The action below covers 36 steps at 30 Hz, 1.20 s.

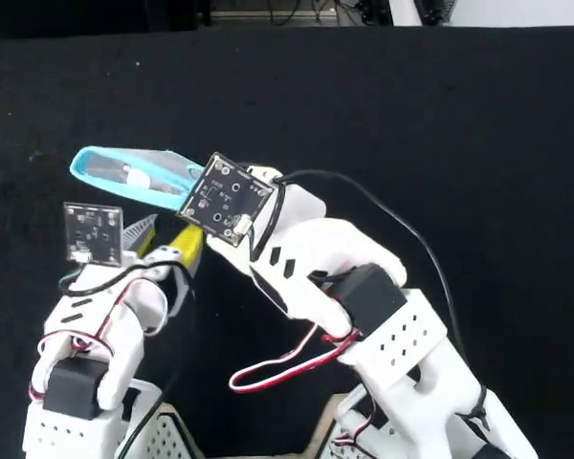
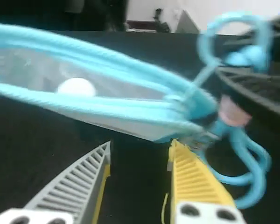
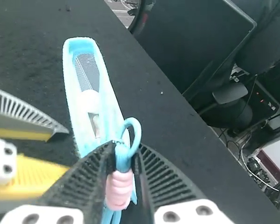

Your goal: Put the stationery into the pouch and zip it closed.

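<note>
Soft, even light falls from overhead in here. The matte black cloth table [image 1: 478, 143] swallows it, so shadows barely register on it. The white plastic arm housings [image 1: 335, 239] shine bright, nearly washed out on top. The light blue mesh-sided zip pouch [image 1: 115, 170] glows pale, and the far white wall [image 2: 149, 9] blazes.

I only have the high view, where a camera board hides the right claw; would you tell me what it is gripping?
Observer: The right claw is shut on the zip cord of the pouch, beside a pink bead.
Operator: Thank you, and how does the left claw stand?
Observer: The left claw is open, with the pouch just past its fingertips and not gripped.
</note>
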Motion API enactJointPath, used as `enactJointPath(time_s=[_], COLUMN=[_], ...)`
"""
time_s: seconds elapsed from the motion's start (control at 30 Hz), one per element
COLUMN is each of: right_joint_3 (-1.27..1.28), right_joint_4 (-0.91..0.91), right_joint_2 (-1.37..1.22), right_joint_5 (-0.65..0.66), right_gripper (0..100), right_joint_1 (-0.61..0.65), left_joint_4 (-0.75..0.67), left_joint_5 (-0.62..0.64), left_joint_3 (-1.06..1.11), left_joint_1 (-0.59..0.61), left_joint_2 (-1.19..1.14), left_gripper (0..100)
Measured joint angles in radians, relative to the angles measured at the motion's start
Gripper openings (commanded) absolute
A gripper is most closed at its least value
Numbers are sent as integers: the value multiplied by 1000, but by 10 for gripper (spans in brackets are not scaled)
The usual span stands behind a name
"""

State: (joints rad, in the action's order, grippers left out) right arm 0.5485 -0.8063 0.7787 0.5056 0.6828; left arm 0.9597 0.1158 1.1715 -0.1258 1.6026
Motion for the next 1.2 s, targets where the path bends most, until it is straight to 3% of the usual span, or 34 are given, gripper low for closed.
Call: enactJointPath(time_s=[0.3,0.5,0.63,1.0,1.2], right_joint_3=[0,0,0,0,0], right_joint_4=[0,0,0,0,2], right_joint_2=[0,0,0,-2,-2], right_joint_5=[0,-2,-2,0,0], right_gripper=[11,11,11,11,11], right_joint_1=[0,-41,-77,-87,-87], left_joint_4=[5,-150,-275,-331,-333], left_joint_5=[12,183,206,203,107], left_joint_3=[-14,9,86,123,152], left_joint_1=[-61,-64,-64,18,29], left_joint_2=[8,2,0,12,14], left_gripper=[204,204,204,202,200])
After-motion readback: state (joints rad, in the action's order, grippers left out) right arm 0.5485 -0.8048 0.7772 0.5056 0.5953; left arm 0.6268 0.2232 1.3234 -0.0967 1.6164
